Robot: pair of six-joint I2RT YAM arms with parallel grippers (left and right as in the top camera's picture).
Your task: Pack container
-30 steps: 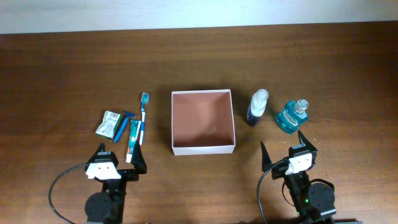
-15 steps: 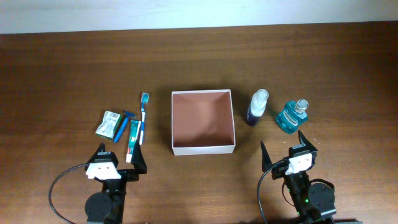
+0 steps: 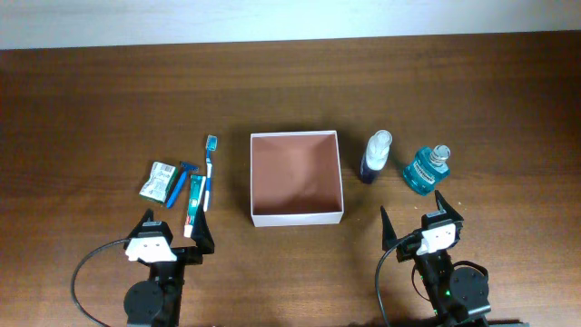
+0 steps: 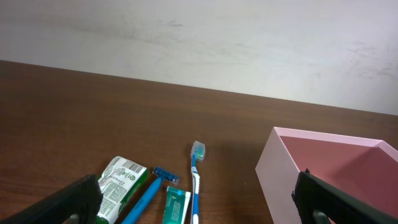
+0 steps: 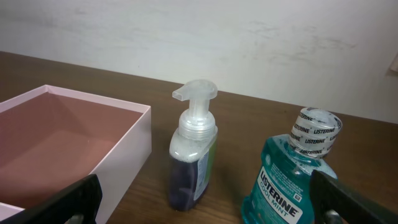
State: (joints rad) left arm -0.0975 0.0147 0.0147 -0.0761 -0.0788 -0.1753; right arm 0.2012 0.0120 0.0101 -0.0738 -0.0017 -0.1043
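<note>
Dark tabletop (image 3: 109,100), container (image 3: 298,217) empty mid-frame; left gripper (image 3: 175,223) and right gripper (image 3: 414,209) gape wide. If clipped, that pump bottle (image 3: 374,156) could topple.

Toothbrush (image 3: 209,163), razor (image 3: 180,184), toothpaste (image 3: 196,202) and green packet (image 3: 161,180) lie together; pump bottle (image 3: 375,156) stands beside mouthwash (image 3: 427,169).

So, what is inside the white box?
Nothing is inside the container: the overhead view shows its reddish-brown floor bare. Each wrist view hides part of that floor behind a wall.

Black left gripper (image 3: 175,220), white-capped wrist (image 3: 148,242), looping cable (image 3: 78,277).
</note>
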